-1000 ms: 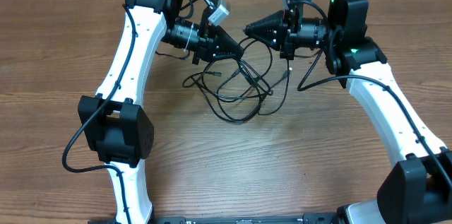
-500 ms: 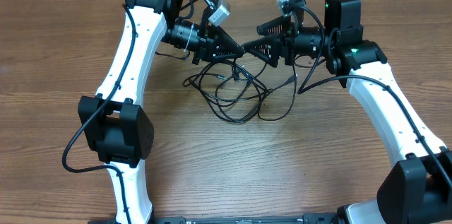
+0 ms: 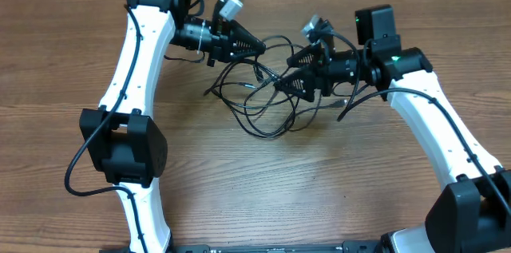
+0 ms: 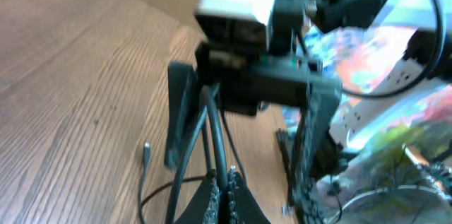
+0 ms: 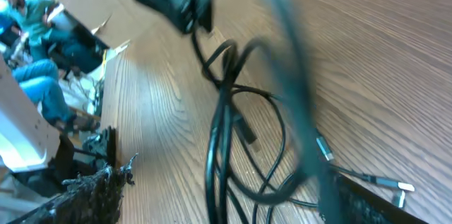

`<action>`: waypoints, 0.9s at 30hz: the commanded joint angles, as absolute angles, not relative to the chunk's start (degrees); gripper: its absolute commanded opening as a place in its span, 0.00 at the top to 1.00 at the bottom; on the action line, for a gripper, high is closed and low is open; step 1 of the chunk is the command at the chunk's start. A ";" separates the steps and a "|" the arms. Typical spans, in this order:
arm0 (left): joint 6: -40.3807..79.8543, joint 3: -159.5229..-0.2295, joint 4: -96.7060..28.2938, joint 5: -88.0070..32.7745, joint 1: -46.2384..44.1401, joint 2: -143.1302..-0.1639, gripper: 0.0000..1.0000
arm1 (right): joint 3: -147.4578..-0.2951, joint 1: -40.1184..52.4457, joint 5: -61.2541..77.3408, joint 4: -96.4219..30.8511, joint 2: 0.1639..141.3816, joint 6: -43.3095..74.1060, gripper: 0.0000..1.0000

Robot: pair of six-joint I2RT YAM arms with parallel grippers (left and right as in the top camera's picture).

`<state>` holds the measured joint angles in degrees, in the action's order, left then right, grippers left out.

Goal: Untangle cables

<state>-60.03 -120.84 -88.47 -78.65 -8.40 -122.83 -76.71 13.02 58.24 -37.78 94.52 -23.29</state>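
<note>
The cables (image 3: 270,85) lay as a loose tangle of thin black loops on the wooden surface (image 3: 263,197), at its far middle between my two arms. My left pincer (image 3: 257,45) was clenched on the cables, with strands running out from its tips into the heap. My right pincer (image 3: 289,73) stood released, jaws wide, just beside the tangle. One blurred cord crossed between its jaws, but they held nothing. I judged the cords light, limp and slick: they would slide through a loose pinch and drag their neighbours along. The small plug ends (image 5: 323,148) looked likeliest to snag in a loop. The better hold, I reckoned, was a single strand at the tangle's outer edge, away from the crossings. No container was in view.
</note>
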 commanded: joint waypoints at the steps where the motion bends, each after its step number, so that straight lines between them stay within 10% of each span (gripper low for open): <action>1: -60.60 -121.60 -88.23 -86.50 -8.38 -122.80 0.96 | -77.25 15.09 55.37 -37.63 94.32 -26.50 0.14; 5: -59.92 -121.60 -88.31 -86.89 -8.38 -122.78 0.96 | -77.25 16.45 53.36 -37.41 94.32 -26.48 0.25; 15: -59.11 -121.60 -88.40 -88.92 -8.43 -122.78 0.96 | -77.23 16.45 53.36 -35.44 94.32 -25.56 0.96; 27: -59.11 -121.60 -87.44 -90.56 -8.32 -122.78 0.95 | -77.21 16.45 53.41 -37.19 94.32 -25.39 0.96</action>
<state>-58.15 -120.84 -88.05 -85.84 -8.25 -122.83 -76.71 16.27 53.58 -36.82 94.52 -25.52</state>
